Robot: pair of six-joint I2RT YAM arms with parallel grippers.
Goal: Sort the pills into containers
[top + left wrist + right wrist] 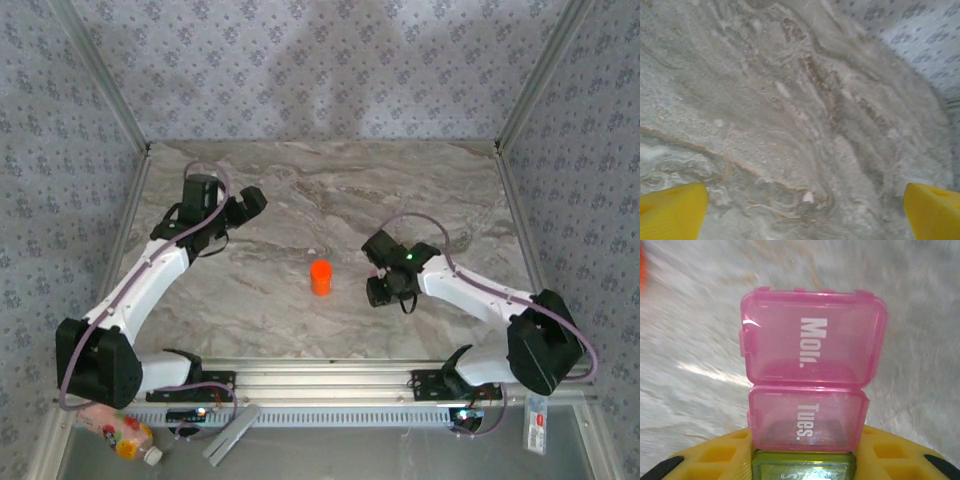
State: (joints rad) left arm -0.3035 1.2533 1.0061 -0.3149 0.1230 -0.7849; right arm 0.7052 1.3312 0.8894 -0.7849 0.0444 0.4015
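The containers (812, 355), a translucent pill case, have pink compartments marked "Mon." and "Tues." and a green one (804, 467) nearest the wrist. My right gripper (805, 450) is shut on the case, with its yellow fingers (715, 455) pressed against both sides of the near end. From above, the right gripper (383, 292) sits just right of a small orange bottle (320, 277). My left gripper (252, 200) is open over the far left of the marble table. Its yellow fingertips (672, 210) stand wide apart, with a small white speck (809, 197), perhaps a pill, on the table between them.
Patterned walls and metal posts (105, 85) enclose the table (300, 200) on three sides. An aluminium rail (320, 375) runs along the near edge. A drink bottle (120, 435) lies below it at the left and a small card (537, 425) at the right.
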